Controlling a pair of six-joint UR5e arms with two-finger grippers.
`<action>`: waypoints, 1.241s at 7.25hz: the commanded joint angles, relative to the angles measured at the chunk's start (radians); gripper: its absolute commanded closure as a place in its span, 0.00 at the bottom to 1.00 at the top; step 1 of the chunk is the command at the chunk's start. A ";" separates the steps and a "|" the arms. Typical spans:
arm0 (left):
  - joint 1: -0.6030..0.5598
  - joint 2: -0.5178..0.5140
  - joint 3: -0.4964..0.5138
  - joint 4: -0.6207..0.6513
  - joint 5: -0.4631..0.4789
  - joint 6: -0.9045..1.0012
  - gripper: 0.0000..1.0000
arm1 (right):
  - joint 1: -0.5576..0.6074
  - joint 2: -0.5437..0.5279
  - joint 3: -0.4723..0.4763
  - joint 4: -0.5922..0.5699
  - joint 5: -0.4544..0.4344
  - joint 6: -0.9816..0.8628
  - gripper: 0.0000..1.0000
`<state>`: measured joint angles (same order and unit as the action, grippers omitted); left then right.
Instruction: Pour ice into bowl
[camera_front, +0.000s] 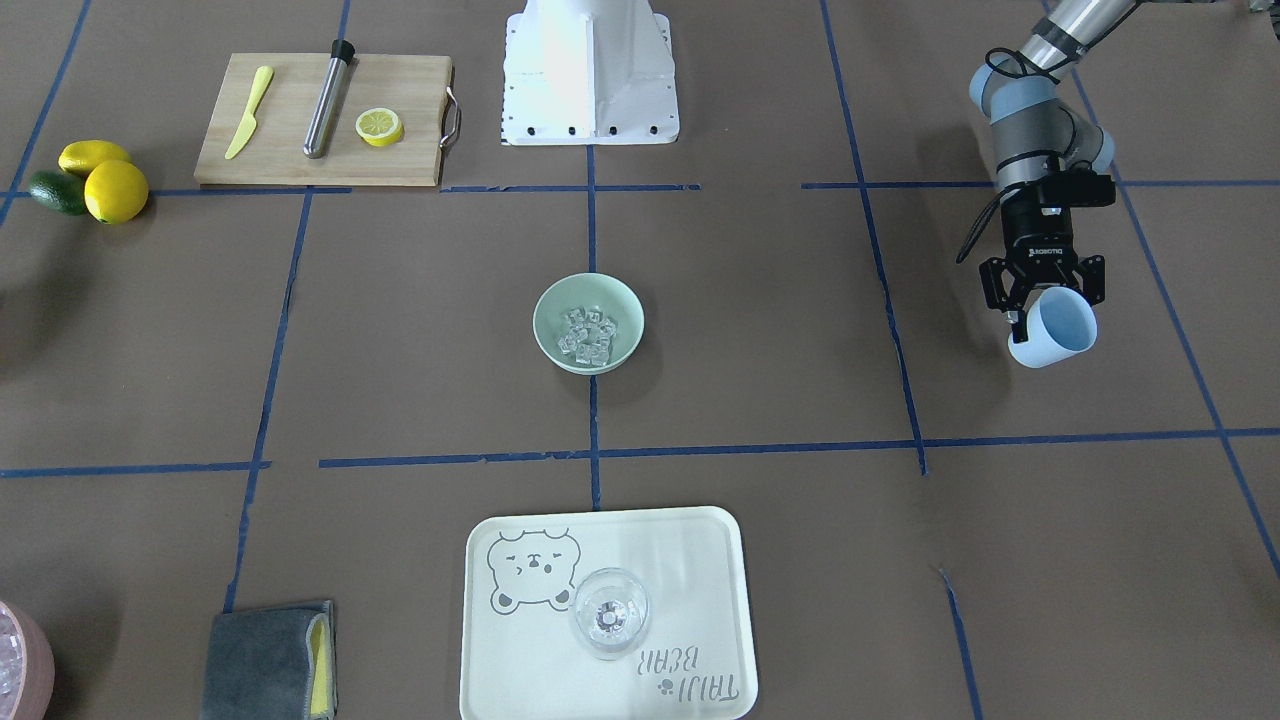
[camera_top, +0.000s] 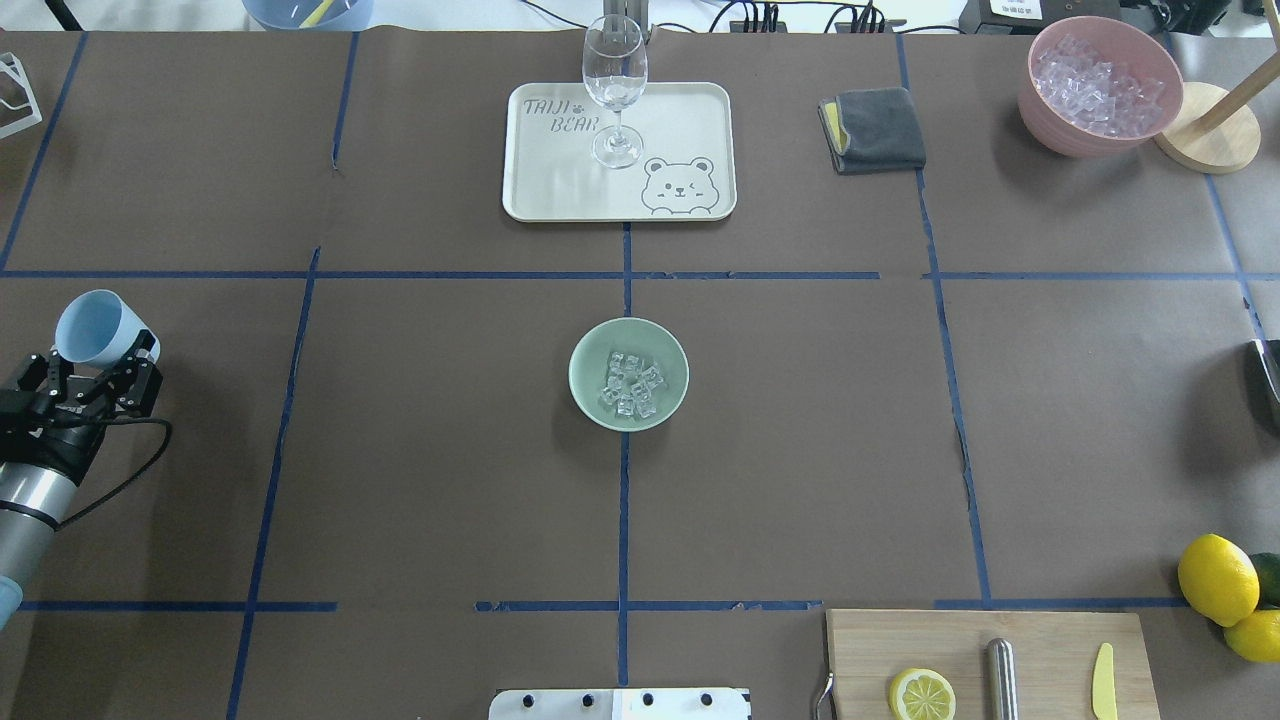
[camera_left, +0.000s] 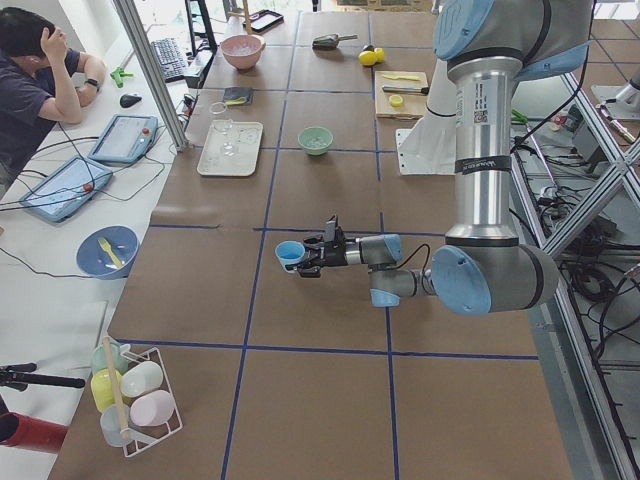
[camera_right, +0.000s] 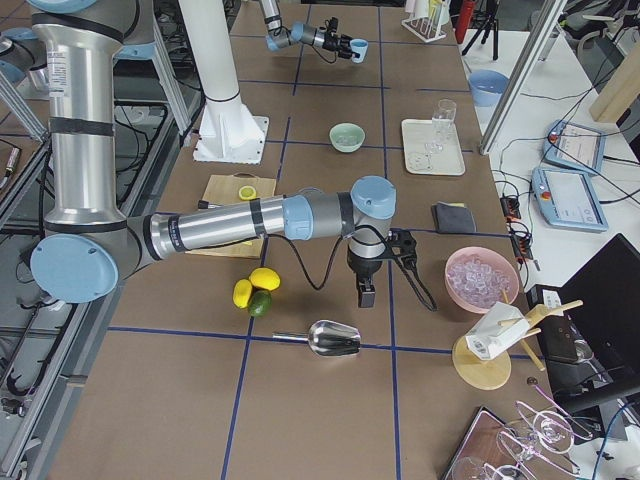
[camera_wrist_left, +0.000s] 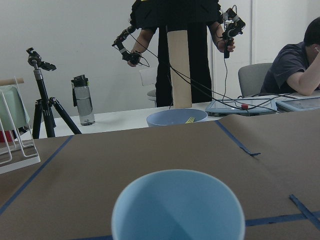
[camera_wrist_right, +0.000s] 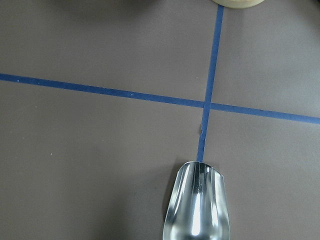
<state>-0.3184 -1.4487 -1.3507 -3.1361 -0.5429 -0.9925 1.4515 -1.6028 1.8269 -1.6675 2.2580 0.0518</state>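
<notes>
Mint-green bowl (camera_top: 582, 392): upright at the table's centre.
Ice (camera_top: 630, 384): heaped inside the bowl — the pour looks done.
Left gripper (camera_top: 98, 350): clamped on a light blue cup (camera_top: 95, 325) that looks empty, well apart from the bowl.
Right gripper (camera_right: 366, 292): near a metal scoop (camera_right: 335, 340) — whether it is wide or closed cannot be told.
Remaining: probably just setting the cup down.

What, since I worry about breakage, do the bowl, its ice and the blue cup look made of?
The bowl looks like glazed ceramic or melamine: smooth, opaque mint, soft sheen. The ice: clear glassy cubes, real or acrylic, unclear. The blue cup looks like matte plastic: even colour, thin rim.
</notes>
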 joint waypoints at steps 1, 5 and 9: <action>0.031 0.013 0.027 -0.002 0.012 -0.038 0.93 | 0.000 0.001 0.000 0.000 0.000 -0.001 0.00; 0.087 0.011 0.028 -0.002 0.061 -0.040 0.68 | 0.000 0.001 0.008 0.000 0.000 0.002 0.00; 0.101 0.011 0.021 -0.004 0.098 -0.040 0.17 | 0.001 0.003 0.012 0.000 -0.002 0.006 0.00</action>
<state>-0.2186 -1.4373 -1.3274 -3.1395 -0.4652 -1.0322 1.4521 -1.6012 1.8357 -1.6674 2.2573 0.0561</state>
